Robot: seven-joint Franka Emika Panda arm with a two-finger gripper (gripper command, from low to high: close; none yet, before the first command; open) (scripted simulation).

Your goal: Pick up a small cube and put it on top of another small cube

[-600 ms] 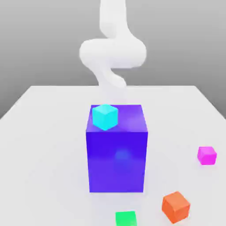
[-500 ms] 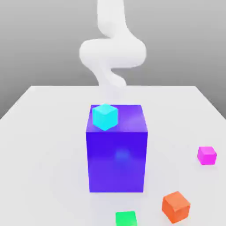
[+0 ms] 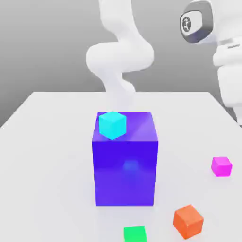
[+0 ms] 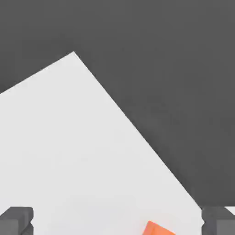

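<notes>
The small magenta cube [image 3: 221, 166] rests on the white table at the exterior view's right. The small green cube [image 3: 135, 234] lies at the table's near edge, in front of the big block. High above the magenta cube, at the exterior view's upper right, hangs part of the white arm [image 3: 222, 42]. In the hand view my gripper [image 4: 117, 222] is open, its dark fingertips [image 4: 16, 220] far apart with nothing between them. It looks down from well above the table [image 4: 69, 151], near a table edge.
A big blue-purple block [image 3: 125, 170] stands mid-table with a cyan cube [image 3: 113, 125] on its top. An orange cube [image 3: 188, 221] sits between the green and magenta cubes; its corner [image 4: 158, 228] shows in the hand view. The arm's base column [image 3: 118, 61] rises behind the block.
The arm has swung; a white link with a grey joint has come into the exterior view's upper right. None of the cubes has moved.
</notes>
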